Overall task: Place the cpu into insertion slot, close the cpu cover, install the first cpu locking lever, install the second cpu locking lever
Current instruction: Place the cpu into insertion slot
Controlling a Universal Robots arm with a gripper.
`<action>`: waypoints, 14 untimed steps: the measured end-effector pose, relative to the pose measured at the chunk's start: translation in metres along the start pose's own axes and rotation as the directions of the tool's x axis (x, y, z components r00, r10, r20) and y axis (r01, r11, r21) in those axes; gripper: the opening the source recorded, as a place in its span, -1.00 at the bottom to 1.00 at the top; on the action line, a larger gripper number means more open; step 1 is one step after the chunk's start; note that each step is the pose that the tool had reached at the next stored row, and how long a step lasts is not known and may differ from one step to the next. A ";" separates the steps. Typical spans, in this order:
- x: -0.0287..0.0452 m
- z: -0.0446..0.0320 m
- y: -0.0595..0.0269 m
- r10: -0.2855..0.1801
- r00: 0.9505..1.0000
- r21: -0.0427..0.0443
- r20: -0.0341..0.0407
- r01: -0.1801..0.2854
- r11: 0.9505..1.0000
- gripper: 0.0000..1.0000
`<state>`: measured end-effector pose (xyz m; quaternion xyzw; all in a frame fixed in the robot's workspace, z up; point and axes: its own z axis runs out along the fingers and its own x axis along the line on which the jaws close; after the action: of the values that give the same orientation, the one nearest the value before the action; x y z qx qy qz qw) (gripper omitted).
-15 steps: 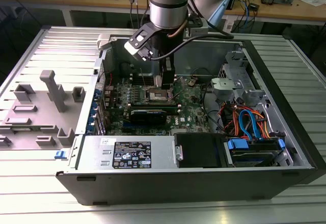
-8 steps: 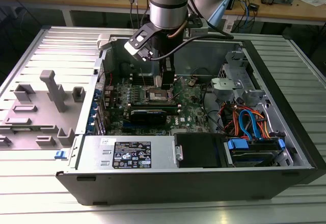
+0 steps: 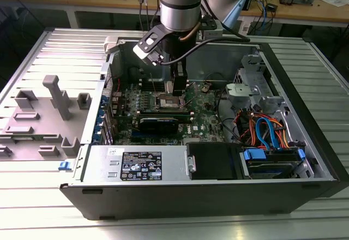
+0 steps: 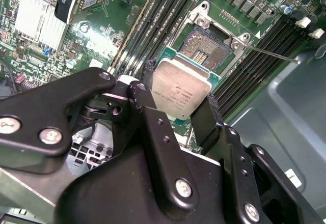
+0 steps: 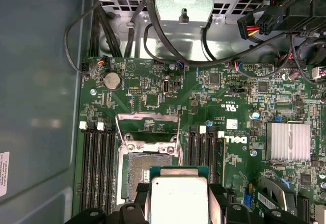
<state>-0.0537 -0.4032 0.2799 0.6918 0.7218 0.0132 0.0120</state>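
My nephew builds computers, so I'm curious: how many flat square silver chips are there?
1. The chip is clamped in the gripper, close to the open socket. Others could be hidden elsewhere.

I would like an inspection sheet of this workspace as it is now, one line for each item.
Surface: slatted metal table, open computer case on it.
Job's things: cpu above the insertion slot, not seated; cpu cover raised open.
Clutter: grey plastic fixtures at the exterior view's left.
Grippers: gripper shut on the cpu.
Cables: orange and blue cables in the case, away from the slot.
Surroundings: wooden benches behind.
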 end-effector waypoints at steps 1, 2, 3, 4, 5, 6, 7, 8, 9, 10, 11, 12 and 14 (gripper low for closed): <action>0.0000 0.0001 0.0000 0.003 1.000 0.000 0.000 -0.003 1.000 0.08; 0.0000 0.0002 0.0000 0.005 1.000 0.000 0.000 -0.005 1.000 0.08; 0.0000 0.0003 0.0000 0.007 1.000 0.000 0.000 -0.007 1.000 0.08; 0.0000 0.0005 0.0000 0.011 1.000 0.000 0.000 -0.011 1.000 0.08; 0.0001 0.0008 0.0000 0.016 1.000 0.000 0.000 -0.016 1.000 0.08; 0.0003 0.0012 0.0000 0.023 1.000 0.000 0.001 -0.023 1.000 0.08; 0.0009 0.0017 -0.0002 0.025 1.000 0.000 0.001 -0.025 1.000 0.08; 0.0015 0.0024 0.0000 0.025 1.000 0.000 0.001 -0.025 1.000 0.08; 0.0020 0.0027 -0.0001 0.025 1.000 0.000 0.001 -0.025 1.000 0.08; 0.0021 0.0030 -0.0004 0.025 1.000 0.000 0.001 -0.025 1.000 0.08; 0.0022 0.0033 -0.0006 0.025 1.000 0.000 0.001 -0.025 1.000 0.08; 0.0023 0.0037 -0.0007 0.025 1.000 0.000 0.001 -0.025 1.000 0.08; 0.0023 0.0041 -0.0008 0.025 1.000 0.000 0.001 -0.025 1.000 0.08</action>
<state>-0.0545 -0.4009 0.2758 0.7007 0.7133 0.0128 0.0121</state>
